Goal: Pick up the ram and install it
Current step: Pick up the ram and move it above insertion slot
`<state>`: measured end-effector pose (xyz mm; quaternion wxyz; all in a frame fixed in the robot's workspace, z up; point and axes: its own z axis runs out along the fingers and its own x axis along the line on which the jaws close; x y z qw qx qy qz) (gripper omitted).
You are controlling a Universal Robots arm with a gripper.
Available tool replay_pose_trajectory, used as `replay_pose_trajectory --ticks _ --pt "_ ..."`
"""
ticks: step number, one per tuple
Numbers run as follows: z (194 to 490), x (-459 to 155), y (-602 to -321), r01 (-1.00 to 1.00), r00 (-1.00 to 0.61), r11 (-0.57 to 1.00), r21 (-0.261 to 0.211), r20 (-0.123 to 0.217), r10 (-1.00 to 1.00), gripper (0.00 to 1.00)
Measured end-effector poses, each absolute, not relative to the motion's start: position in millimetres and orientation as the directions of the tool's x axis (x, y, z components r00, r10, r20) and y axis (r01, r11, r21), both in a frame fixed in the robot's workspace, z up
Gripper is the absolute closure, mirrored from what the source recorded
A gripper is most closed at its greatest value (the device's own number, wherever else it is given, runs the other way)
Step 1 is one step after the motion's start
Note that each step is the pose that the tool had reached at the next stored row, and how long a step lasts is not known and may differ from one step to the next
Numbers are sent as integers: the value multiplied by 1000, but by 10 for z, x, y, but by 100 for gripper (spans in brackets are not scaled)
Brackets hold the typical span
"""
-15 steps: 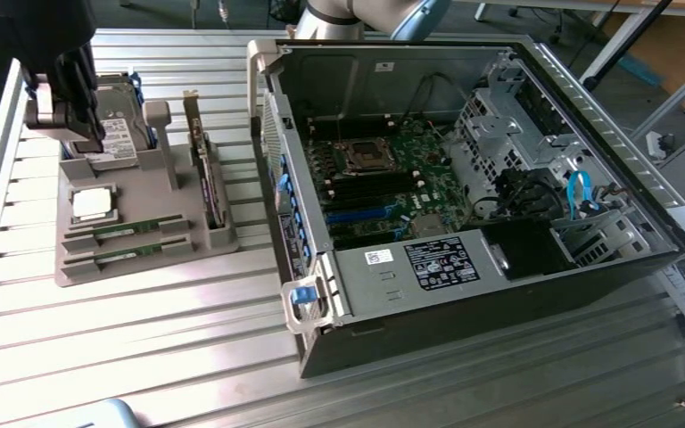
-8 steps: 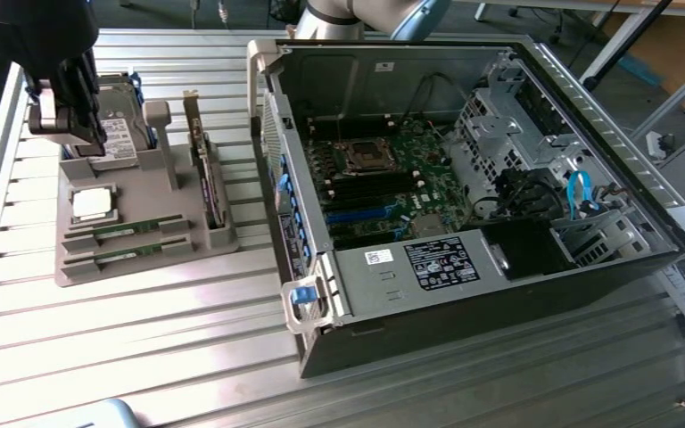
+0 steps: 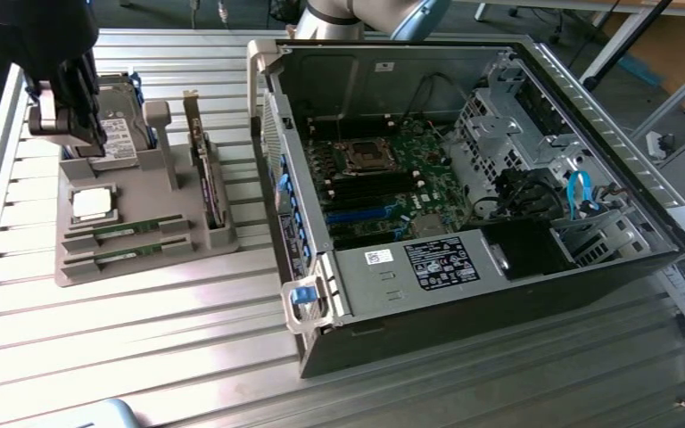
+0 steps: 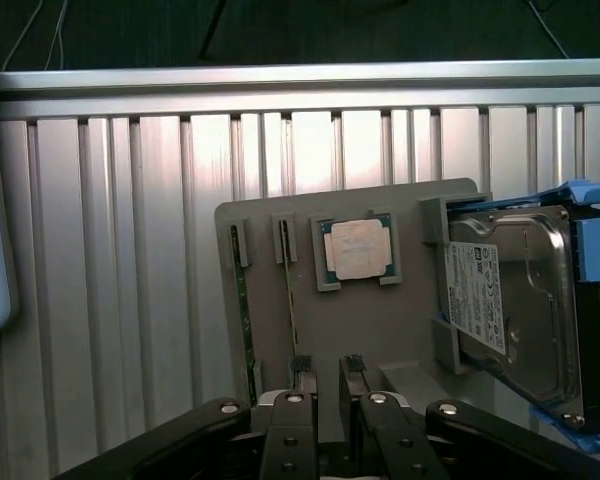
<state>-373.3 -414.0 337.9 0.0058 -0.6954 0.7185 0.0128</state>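
Barely started: the gripper (image 4: pixel 328 374) hovers over the grey parts holder (image 3: pixel 152 211), jaws apart and empty. The ram (image 3: pixel 128 233) lies in its holder slot, its twin (image 3: pixel 128 258) alongside, well apart from the open computer case's motherboard (image 3: pixel 391 169)

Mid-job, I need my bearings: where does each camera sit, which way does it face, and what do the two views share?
Exterior view: high off the arm, looking down on the ribbed table, the open computer case and the parts tray; the arm's jaws hang over the tray at the exterior view's left.
Wrist view: on the wrist, looking down past the open, empty jaws at the tray.
Shared: tray, processor, hard drive, ram sticks.
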Motion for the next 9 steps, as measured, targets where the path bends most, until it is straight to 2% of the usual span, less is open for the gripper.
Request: replay_pose_trajectory --ticks 9 --pt "3380 -3733 -4209 -999 -33 32 10 -26 -999 76"
